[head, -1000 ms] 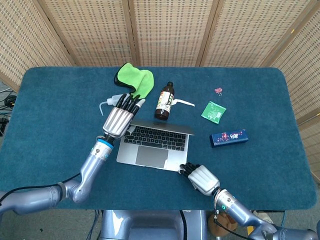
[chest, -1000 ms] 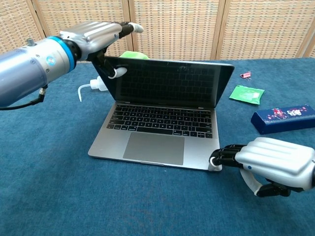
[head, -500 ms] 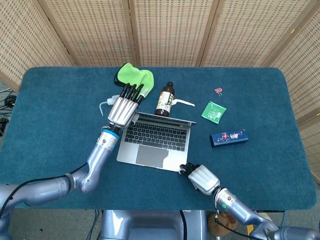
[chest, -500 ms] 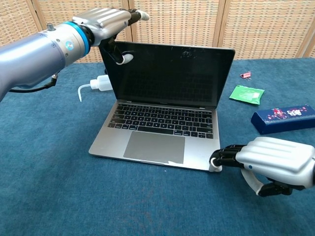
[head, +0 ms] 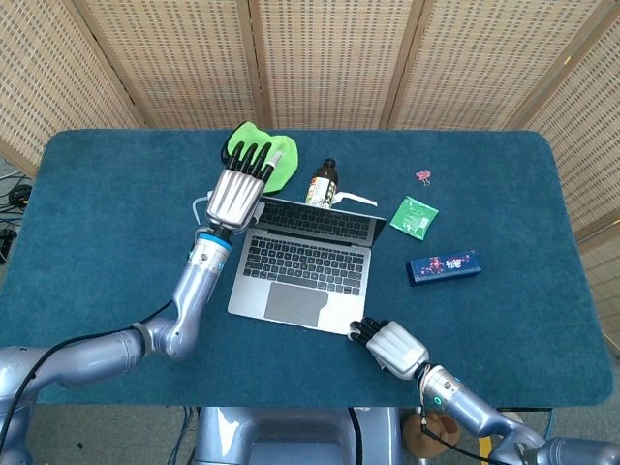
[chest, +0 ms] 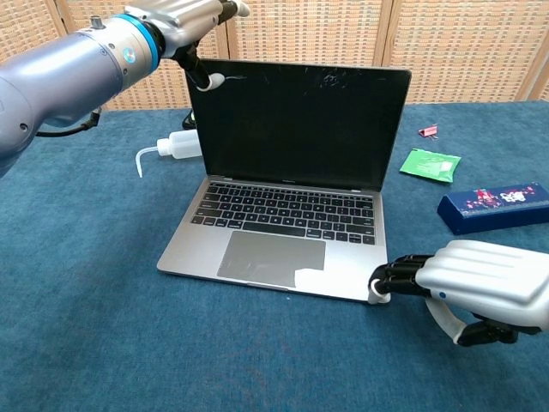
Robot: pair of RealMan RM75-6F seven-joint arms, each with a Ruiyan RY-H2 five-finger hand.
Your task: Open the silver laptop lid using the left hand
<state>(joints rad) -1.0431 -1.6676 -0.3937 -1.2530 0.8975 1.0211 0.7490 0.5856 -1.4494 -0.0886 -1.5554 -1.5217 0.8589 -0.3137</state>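
Now the left hand [head: 237,190] pushes the silver laptop lid [chest: 296,120] upright with its thumb, while the right hand's [chest: 480,287] curled fingers [chest: 396,276] brace its base corner.

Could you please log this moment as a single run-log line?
left hand: thumb pushes laptop lid top corner | lid: upright, open | right hand: fingertips at laptop base corner

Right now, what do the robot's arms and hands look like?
Both arms are smooth, shiny silver-grey tubes. The left hand has a ribbed silver back and black fingers, with a bright blue ring at its wrist and a thin black cable by the arm. The right hand is the same: a silver shell, black fingers and a small green light near its wrist.
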